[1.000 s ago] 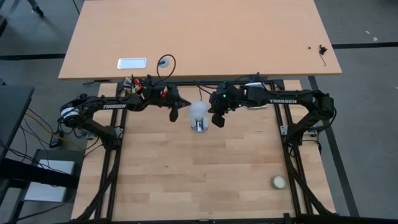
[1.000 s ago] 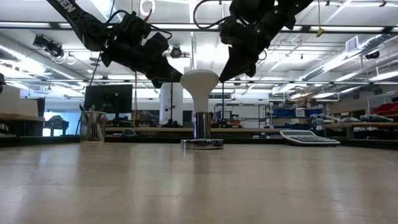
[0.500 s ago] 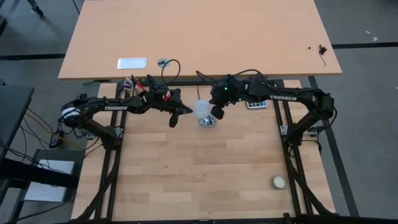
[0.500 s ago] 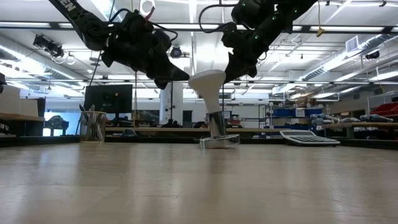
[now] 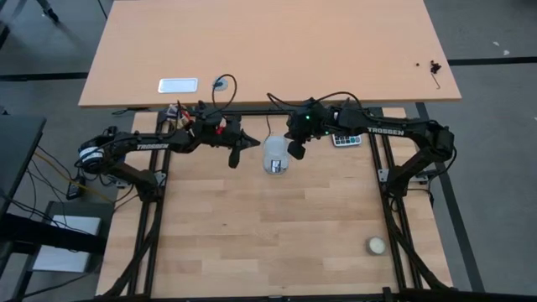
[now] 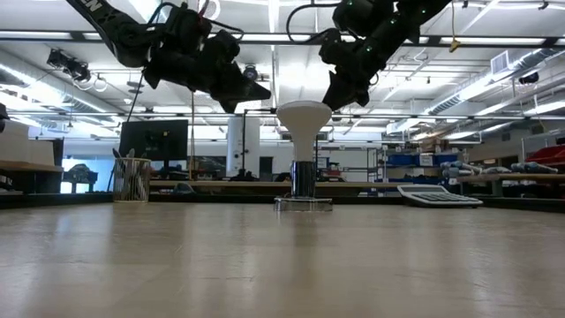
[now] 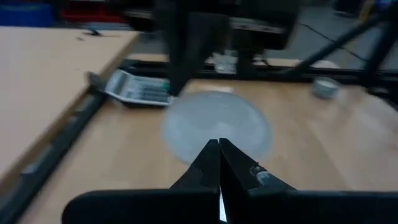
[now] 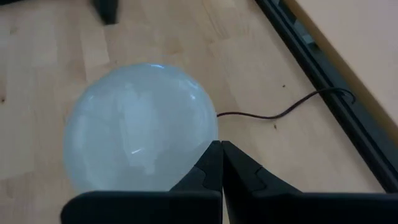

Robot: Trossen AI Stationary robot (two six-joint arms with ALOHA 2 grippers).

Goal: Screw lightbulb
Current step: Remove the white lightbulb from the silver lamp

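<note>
The lightbulb (image 5: 275, 154) stands upright near the rear middle of the worktable (image 5: 268, 243), dome uppermost and grey screw base down. In the low view you see its white dome (image 6: 304, 116) taper to the metal base, which sits in a flat socket disc (image 6: 303, 203) resting on the wood. A thin dark cord (image 8: 280, 112) trails across the boards beside it.

Your right gripper (image 5: 297, 152) hovers just beside the dome on its right, raised above the table; in the right wrist view its fingers (image 8: 211, 168) are pressed together at the dome's edge, and you cannot tell whether they touch it.

Your left gripper (image 5: 235, 157) hangs a little apart from the bulb on its left, also raised; its fingers (image 7: 214, 163) are pressed together, tips pointing toward the dome.

A calculator (image 5: 341, 140) lies at the rear edge, right of the bulb. A small cream cylinder (image 5: 376, 245) sits well apart near the front right corner. Beyond the worktable, a larger desk (image 5: 336, 50) carries a small white plate (image 5: 178, 85).
</note>
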